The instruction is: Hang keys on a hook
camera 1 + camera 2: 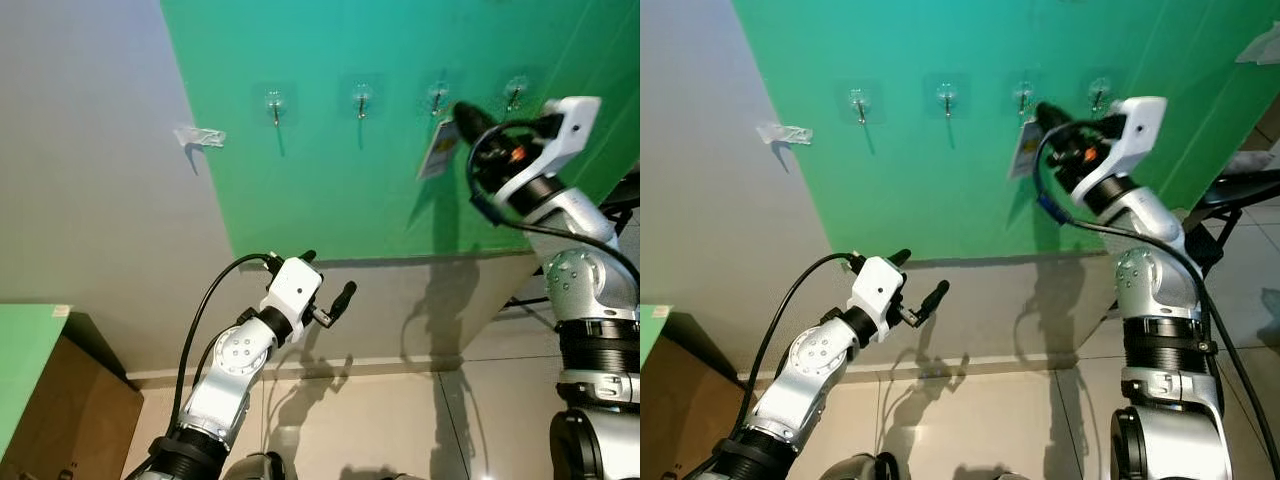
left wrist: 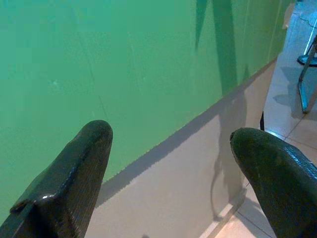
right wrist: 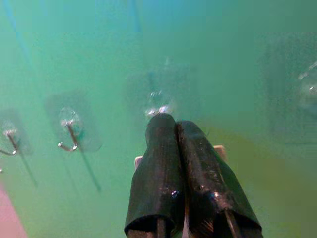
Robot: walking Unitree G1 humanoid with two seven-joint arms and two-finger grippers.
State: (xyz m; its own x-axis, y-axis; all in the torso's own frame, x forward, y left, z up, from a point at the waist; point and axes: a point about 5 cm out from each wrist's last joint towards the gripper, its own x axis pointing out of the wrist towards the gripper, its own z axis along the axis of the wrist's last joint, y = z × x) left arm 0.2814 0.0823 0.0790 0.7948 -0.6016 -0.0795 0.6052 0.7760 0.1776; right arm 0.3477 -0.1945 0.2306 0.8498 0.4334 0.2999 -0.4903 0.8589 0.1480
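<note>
Four clear stick-on hooks sit in a row on the green wall panel [image 1: 330, 190]. My right gripper [image 1: 466, 113] is raised to the third hook [image 1: 437, 96], its tips just below and to the right of it. Its fingers are shut on the keys, whose white tag [image 1: 438, 150] hangs down from the tips. In the right wrist view the shut fingertips [image 3: 168, 123] cover the hook's lower part [image 3: 157, 105], with the tag's edge [image 3: 218, 148] behind them. My left gripper [image 1: 328, 277] is open and holds nothing, low near the panel's bottom edge.
Free hooks hang at the far left [image 1: 274, 103], second [image 1: 361, 99] and far right [image 1: 515, 93]. A scrap of clear tape [image 1: 200, 136] sticks to the grey wall. A brown cabinet [image 1: 70, 410] stands at lower left, a black frame [image 1: 622, 192] at right.
</note>
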